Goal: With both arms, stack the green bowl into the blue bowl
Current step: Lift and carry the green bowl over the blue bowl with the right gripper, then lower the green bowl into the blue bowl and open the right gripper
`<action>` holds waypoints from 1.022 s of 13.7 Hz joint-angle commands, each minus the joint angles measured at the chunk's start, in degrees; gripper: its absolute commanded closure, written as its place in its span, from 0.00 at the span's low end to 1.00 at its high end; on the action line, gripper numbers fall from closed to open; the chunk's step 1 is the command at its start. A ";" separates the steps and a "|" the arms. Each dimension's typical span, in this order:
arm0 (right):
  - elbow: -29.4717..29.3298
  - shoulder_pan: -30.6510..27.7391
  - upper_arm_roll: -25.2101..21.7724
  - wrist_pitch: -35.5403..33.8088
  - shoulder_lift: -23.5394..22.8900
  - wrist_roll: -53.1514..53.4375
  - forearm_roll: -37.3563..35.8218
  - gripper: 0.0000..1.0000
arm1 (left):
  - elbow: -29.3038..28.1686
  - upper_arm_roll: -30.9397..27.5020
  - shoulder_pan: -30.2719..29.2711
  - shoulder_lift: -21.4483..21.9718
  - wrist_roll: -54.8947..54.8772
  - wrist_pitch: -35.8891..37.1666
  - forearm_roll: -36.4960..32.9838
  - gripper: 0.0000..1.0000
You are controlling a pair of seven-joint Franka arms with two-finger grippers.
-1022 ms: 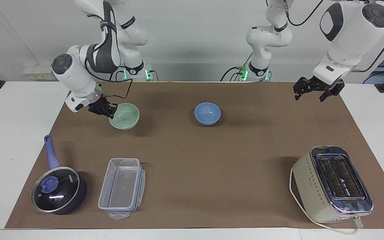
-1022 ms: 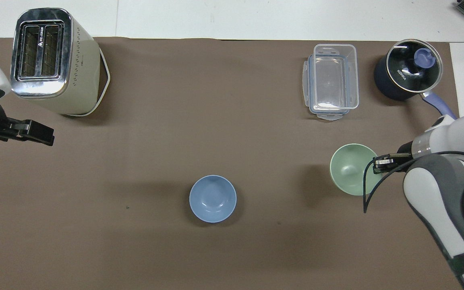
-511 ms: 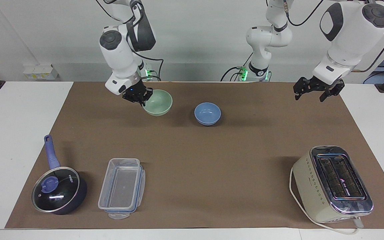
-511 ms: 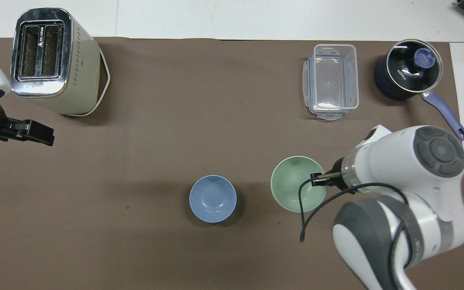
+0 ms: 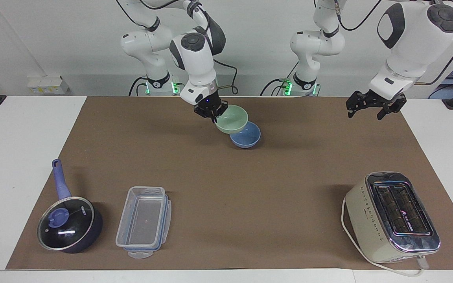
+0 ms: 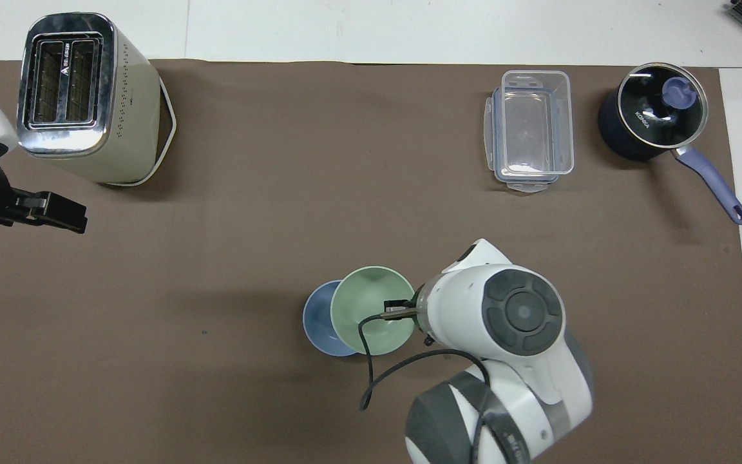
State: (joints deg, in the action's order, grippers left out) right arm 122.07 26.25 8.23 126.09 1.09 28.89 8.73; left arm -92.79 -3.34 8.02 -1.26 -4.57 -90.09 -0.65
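My right gripper (image 5: 212, 113) is shut on the rim of the pale green bowl (image 5: 232, 118) and holds it in the air, slightly tilted. The bowl hangs over the edge of the blue bowl (image 5: 247, 137) that faces the right arm's end. In the overhead view the green bowl (image 6: 368, 306) covers much of the blue bowl (image 6: 317, 319), with my right gripper (image 6: 400, 308) on its rim. The blue bowl stands upright on the brown mat. My left gripper (image 5: 372, 109) is open and empty, and waits above the mat's edge at the left arm's end; it also shows in the overhead view (image 6: 46, 212).
A cream toaster (image 5: 391, 216) stands farther from the robots at the left arm's end. A clear plastic container (image 5: 144, 222) and a dark blue lidded saucepan (image 5: 69, 224) stand farther out at the right arm's end. The brown mat (image 5: 250, 196) covers the table.
My right gripper has carried the green bowl up from the mat and toward the left arm's end, until it is over the blue bowl. The left arm has not moved.
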 commanded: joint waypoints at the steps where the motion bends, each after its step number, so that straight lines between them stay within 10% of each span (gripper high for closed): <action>1: -2.54 2.14 -0.41 2.84 -4.69 4.51 0.33 1.00 | -0.81 0.18 -0.20 0.73 0.08 0.27 -0.76 0.00; 14: -2.01 4.33 -0.41 6.27 -9.79 6.00 0.42 1.00 | -0.81 0.27 -0.20 0.73 0.08 0.27 -0.76 0.00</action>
State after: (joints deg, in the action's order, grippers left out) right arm 120.50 30.40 8.02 130.76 -7.85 33.52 8.72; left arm -92.80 -3.34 8.02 -1.26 -4.57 -90.09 -0.65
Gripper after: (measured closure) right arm 0.952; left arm 0.000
